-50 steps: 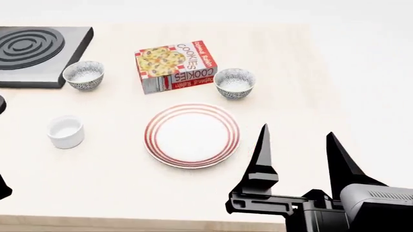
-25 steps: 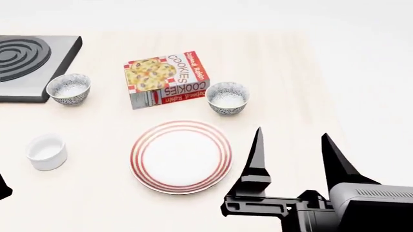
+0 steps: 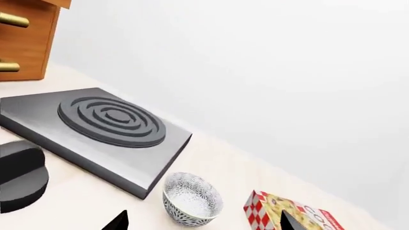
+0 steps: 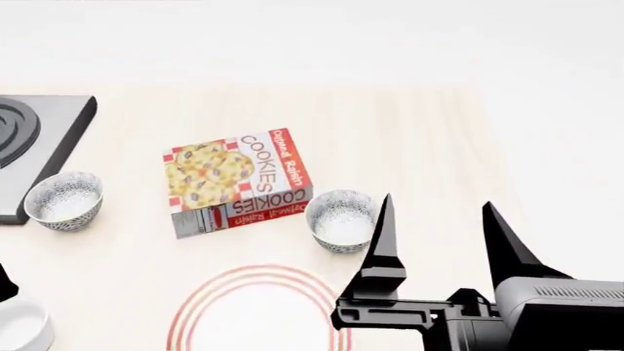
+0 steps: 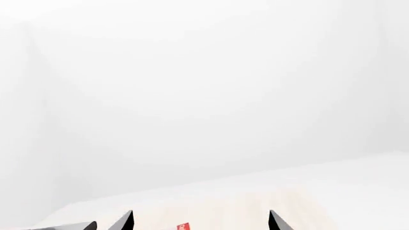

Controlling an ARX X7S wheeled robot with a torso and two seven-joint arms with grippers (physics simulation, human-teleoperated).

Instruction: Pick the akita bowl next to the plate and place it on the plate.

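Note:
The akita bowl (image 4: 340, 220), speckled grey-black with a whitish inside, stands upright just behind the right part of the plate (image 4: 256, 272). Only the far part of the plate's red-ringed rim shows at the head view's lower edge. My right gripper (image 4: 436, 219) is open with nothing in it; its left finger overlaps the bowl's right edge in that view. Its wrist view shows the right gripper's (image 5: 199, 223) fingertips against white, with a strip of pale table and a red bit of the cookies box at the bottom. My left gripper (image 3: 203, 223) is open, facing the look-alike bowl (image 3: 191, 199) beside the stove.
A cookies box (image 4: 239, 181) lies left of the akita bowl. The second speckled bowl (image 4: 63, 199) sits by the grey stove plate (image 4: 39, 139). A plain white cup (image 4: 20, 325) is at the lower left. A wooden drawer front (image 3: 26, 43) stands beyond the stove (image 3: 96, 129).
The head view has shifted: plate, bowls and box slid down and leftward in frame, and the plate is now cut off. The open right gripper keeps its place in frame, now beside the akita bowl.

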